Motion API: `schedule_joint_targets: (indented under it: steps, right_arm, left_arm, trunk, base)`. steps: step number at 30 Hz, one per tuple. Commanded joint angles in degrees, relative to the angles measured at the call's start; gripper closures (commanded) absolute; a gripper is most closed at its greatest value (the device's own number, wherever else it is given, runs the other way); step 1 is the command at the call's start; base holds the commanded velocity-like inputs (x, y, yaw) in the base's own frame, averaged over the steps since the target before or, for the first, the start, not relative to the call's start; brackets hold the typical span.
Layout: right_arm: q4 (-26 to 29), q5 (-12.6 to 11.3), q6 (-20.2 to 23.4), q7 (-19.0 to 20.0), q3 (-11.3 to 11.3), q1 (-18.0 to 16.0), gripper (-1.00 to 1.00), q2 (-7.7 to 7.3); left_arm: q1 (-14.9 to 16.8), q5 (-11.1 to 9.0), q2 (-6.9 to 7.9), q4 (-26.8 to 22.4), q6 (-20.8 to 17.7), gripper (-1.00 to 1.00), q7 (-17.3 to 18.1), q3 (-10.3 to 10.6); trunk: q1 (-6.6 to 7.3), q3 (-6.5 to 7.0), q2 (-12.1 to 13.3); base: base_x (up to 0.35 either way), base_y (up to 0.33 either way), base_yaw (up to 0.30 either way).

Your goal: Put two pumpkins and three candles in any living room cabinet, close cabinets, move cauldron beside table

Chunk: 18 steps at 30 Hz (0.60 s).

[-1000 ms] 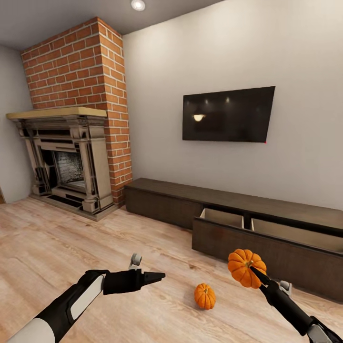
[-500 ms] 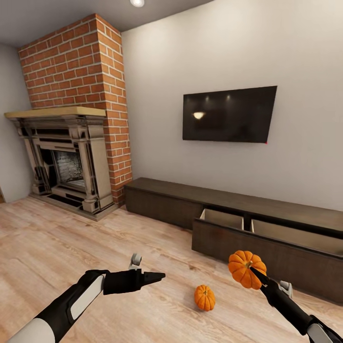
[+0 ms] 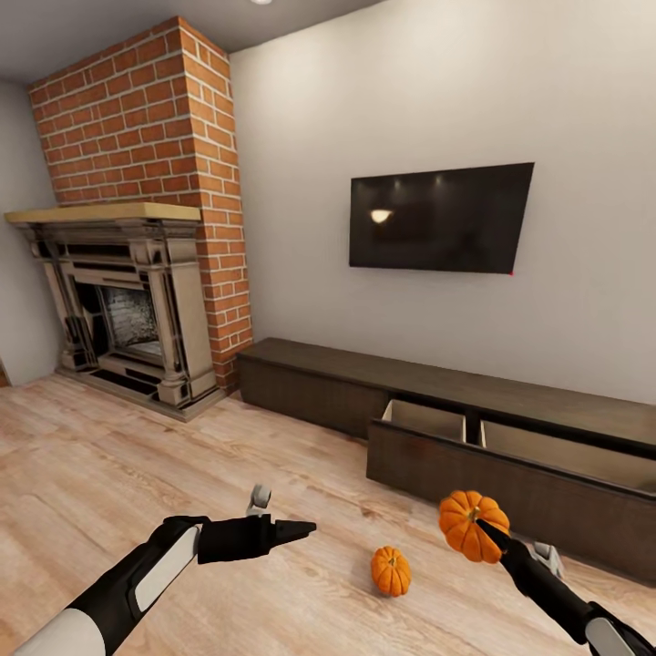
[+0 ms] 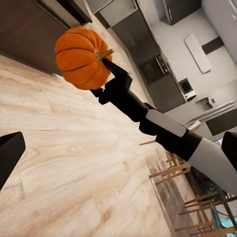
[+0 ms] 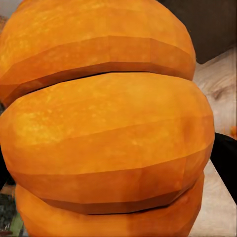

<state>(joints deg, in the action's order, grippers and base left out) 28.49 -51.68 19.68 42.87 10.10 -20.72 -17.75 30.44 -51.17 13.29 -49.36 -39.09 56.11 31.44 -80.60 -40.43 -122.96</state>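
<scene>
My right gripper [image 3: 486,530] is shut on a bright orange ribbed pumpkin [image 3: 466,528], held in the air in front of the cabinet's open drawer. That pumpkin [image 5: 108,123] sits very close in the right wrist view. The left wrist view shows the same pumpkin [image 4: 81,57] gripped by the black fingers [image 4: 116,74]. A second pumpkin [image 3: 391,570] lies on the wooden floor between my arms. The long dark brown cabinet [image 3: 319,387] runs along the wall, its right-hand drawer [image 3: 510,483] pulled out with a tan inside. My left gripper [image 3: 305,527] hovers open and empty over the floor, left of the floor pumpkin.
A brick chimney with an ornate fireplace [image 3: 128,301] stands at the left. A black television [image 3: 437,219] hangs on the wall above the cabinet. Open wooden floor [image 3: 137,456] lies between me and the fireplace. Chairs [image 4: 173,168] and kitchen units show far off in the left wrist view.
The right gripper with its pumpkin has sunk a little. The whole view has shifted slightly, so the camera moved. The left arm and the floor pumpkin hold still.
</scene>
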Motion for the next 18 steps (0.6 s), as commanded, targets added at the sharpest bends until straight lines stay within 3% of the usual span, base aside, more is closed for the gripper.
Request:
schedule_joint_targets:
  steps: [1,10,18]
  right_arm:
    - [0.26,-0.50,0.45,-1.44,-0.09,-0.03,1.00,0.04]
    - [3.05,-0.52,0.84,-6.09,-0.42,-0.03,1.00,0.02]
    - [3.23,-0.60,1.07,-6.62,-0.43,-0.03,1.00,-0.21]
  left_arm:
    - [0.06,-0.28,0.06,0.01,-0.40,-1.00,-0.08,0.20]
    - [0.06,1.25,0.04,0.05,-0.45,-1.00,-0.12,-0.05]
    - [0.11,1.33,-0.01,0.75,-0.49,-1.00,-0.19,0.06]
  trunk:
    - [0.24,0.04,0.38]
    - [2.21,0.89,3.99]
    - [3.97,1.63,7.20]
  base:
    - [0.000,0.000,0.000]
    - [0.000,0.000,0.000]
    - [0.000,0.000,0.000]
